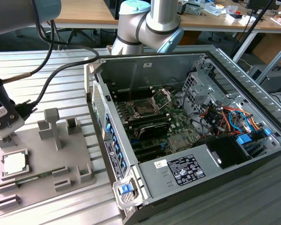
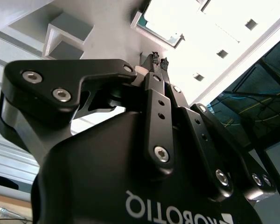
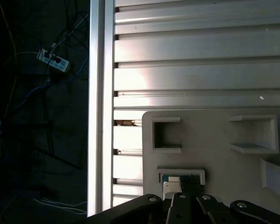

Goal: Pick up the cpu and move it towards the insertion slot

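At the exterior view's left, your black two-finger gripper point(image 1: 7, 136) hangs just above the cpu point(image 1: 14, 163). This small flat square chip with a silvery-white top lies flat in a shallow pocket of the grey moulded holder plate point(image 1: 70, 161), on the slatted aluminium worktop point(image 1: 61, 70). In the second wrist view the fingertips point(image 2: 155, 58) sit pressed together with nothing between them, so the gripper point(image 2: 160, 59) is clenched and empty, with the cpu point(image 2: 163, 23) just beyond. You would do well to spread the fingers wider than the chip, centre over it, and take it level by two opposite edges. Keep clear of the thin green memory stick point(image 1: 35, 177) just beside the pocket. Well apart, toward the exterior view's right, the insertion slot point(image 1: 144, 108), a square dark socket whose silver bracket appears raised, lies inside the open grey computer case point(image 1: 145, 70). The case's near wall stands between chip and slot.
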You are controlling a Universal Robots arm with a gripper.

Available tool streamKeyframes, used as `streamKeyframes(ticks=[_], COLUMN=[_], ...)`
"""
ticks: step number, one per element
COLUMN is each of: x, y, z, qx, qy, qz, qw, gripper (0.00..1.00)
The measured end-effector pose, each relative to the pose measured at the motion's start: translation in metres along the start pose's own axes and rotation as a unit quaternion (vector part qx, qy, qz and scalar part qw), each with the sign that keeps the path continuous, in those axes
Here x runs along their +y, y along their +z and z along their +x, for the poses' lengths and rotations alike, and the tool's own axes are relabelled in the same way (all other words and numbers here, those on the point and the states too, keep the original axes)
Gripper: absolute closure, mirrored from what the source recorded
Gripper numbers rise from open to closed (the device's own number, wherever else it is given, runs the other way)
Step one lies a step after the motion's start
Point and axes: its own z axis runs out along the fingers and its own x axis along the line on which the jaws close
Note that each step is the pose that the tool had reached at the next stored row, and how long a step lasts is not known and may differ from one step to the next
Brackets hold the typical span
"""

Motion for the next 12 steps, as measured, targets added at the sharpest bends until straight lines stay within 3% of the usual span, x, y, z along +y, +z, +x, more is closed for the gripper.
streamKeyframes(ticks=[12], x=[-0.0042], y=[0.0026], z=[0.0005], qx=[0.0000], qy=[0.000], qz=[0.0000], qw=[1.00000], gripper=[0.89])
